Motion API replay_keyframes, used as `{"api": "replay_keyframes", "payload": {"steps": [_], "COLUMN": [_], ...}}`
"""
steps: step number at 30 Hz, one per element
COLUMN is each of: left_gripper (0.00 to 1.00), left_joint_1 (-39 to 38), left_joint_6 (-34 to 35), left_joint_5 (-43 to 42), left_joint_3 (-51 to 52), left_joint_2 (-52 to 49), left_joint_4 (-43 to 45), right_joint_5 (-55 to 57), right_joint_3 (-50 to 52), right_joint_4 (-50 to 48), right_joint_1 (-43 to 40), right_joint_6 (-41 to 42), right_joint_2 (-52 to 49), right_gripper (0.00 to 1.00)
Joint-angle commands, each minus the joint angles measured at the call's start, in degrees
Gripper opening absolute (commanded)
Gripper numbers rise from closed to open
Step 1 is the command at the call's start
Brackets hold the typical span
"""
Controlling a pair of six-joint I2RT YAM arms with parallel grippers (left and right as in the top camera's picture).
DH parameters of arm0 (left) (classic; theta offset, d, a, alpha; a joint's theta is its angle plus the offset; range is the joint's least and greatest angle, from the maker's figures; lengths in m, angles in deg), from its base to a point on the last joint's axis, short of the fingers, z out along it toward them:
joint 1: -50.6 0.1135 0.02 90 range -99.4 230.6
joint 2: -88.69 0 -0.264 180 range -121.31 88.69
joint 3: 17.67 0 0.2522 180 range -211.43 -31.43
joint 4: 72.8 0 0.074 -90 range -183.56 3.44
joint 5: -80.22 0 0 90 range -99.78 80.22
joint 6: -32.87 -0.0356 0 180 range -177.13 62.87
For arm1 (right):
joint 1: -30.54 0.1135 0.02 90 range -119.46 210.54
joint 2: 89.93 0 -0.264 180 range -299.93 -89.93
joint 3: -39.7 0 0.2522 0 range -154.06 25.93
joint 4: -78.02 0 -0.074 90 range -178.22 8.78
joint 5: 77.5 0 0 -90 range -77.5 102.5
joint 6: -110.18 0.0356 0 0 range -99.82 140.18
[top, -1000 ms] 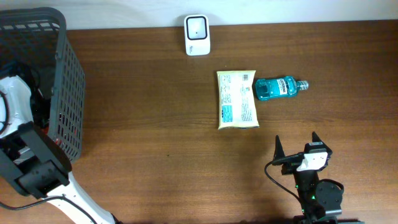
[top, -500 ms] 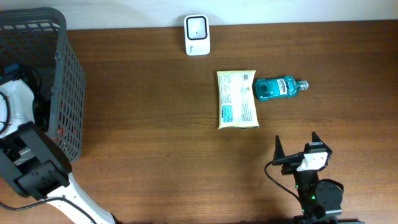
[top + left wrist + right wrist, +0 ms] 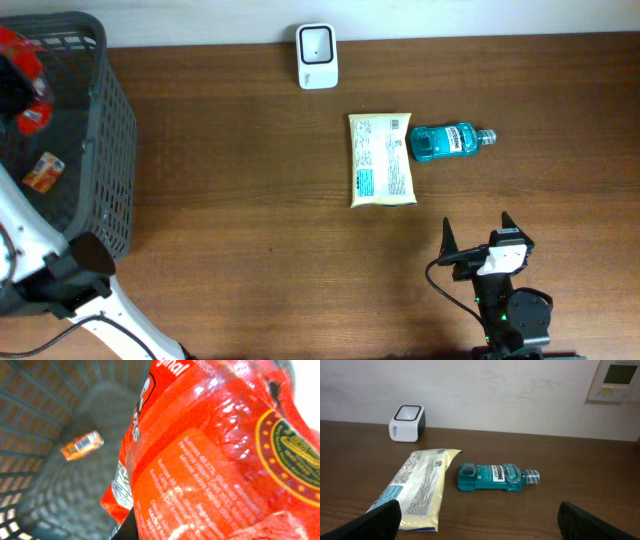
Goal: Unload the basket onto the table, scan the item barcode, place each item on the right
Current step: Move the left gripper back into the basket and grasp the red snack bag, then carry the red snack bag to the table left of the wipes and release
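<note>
L arm (image 3: pixel 28 245) above basket (image 3: pixel 105 130), pincer (image 3: pixel 12 90) clamped on red packet (image 3: pixel 20 52).

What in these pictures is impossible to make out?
- Left jaws: left wrist view, hidden behind the red packet filling the frame.
- Its barcode: same view, print too blurred.
- Orange packet in the basket: label too small, both views.
- Wall panel: right wrist view, cut by the top edge.

Your left gripper (image 3: pixel 12 92) now closed on the red packet (image 3: pixel 18 52), raised over the basket (image 3: pixel 110 150), small orange item (image 3: pixel 45 170) on its floor uncovered.
</note>
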Motion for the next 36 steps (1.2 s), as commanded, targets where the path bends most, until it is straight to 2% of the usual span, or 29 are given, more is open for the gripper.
{"api": "replay_keyframes", "payload": {"steps": [1,2,4,7,9,12,14,16,17,21,25,27,30,31,32,33,34,35,36], "left_gripper": [0.0,0.0,0.0,0.0,0.0,0.0,0.0,0.0,0.0,0.0,0.0,0.02,0.19,0.29,0.62,0.82,0.89,0.89,0.84], "left_joint_1": [0.07,-0.35,-2.95,-11.39,-19.47,-33.22,-40.33,-46.45,-48.43,-53.99,-57.02,-58.8,-61.35,-62.14,-62.62,-62.77,-62.6,-62.23,-61.77], "left_joint_6": [2.45,2.47,2.47,2.43,2.43,2.45,2.49,2.73,3.48,15.32,27.15,31.43,31.52,31.52,31.5,31.45,31.45,31.43,30.21], "left_joint_5": [-9.18,-17.79,-28.59,-31.63,-27.26,-13.03,-5.07,-2.47,-2.43,2.73,2.64,2.62,2.97,3.87,4.76,5.9,5.88,5.86,5.75], "left_joint_3": [-13.86,-16.15,-18.34,-16.94,-14.47,-6.45,1.18,12.07,16.98,41.68,57.9,62.51,64.46,64.46,64.46,64.46,64.39,63.98,62.99], "left_joint_2": [1.11,1.84,2.1,2.08,2.05,2.03,2.03,2.03,2.03,2.03,2.03,2.03,1.97,1.97,1.97,1.99,2.01,2.1,2.34], "left_joint_4": [-2.49,-2.45,-2.45,-2.47,-2.47,-2.47,-2.16,1.75,4.85,23.39,40.74,48.37,53.2,53.72,54.05,54.38,54.64,54.62,54.51], "right_joint_5": [0.52,0.52,0.52,0.52,0.52,0.52,0.52,0.52,0.52,0.52,0.52,0.52,0.52,0.52,0.52,0.52,0.52,0.52,0.52], "right_joint_3": [0.52,0.52,0.52,0.52,0.52,0.52,0.52,0.52,0.52,0.52,0.52,0.52,0.52,0.52,0.52,0.52,0.52,0.52,0.52], "right_joint_4": [0.15,0.15,0.15,0.15,0.15,0.15,0.15,0.15,0.15,0.15,0.15,0.15,0.15,0.15,0.15,0.15,0.15,0.15,0.15], "right_joint_1": [-0.37,-0.37,-0.37,-0.37,-0.37,-0.37,-0.37,-0.37,-0.37,-0.37,-0.37,-0.37,-0.37,-0.37,-0.37,-0.37,-0.37,-0.37,-0.37], "right_joint_6": [-0.37,-0.37,-0.37,-0.37,-0.37,-0.37,-0.37,-0.37,-0.37,-0.37,-0.37,-0.37,-0.37,-0.37,-0.37,-0.37,-0.37,-0.37,-0.37], "right_joint_2": [0.42,0.42,0.42,0.42,0.42,0.42,0.42,0.42,0.42,0.42,0.42,0.42,0.42,0.42,0.42,0.42,0.42,0.42,0.42], "right_gripper": [0.98,0.98,0.98,0.98,0.98,0.98,0.98,0.98,0.98,0.98,0.98,0.98,0.98,0.98,0.99,0.98,0.98,0.98,0.98]}}
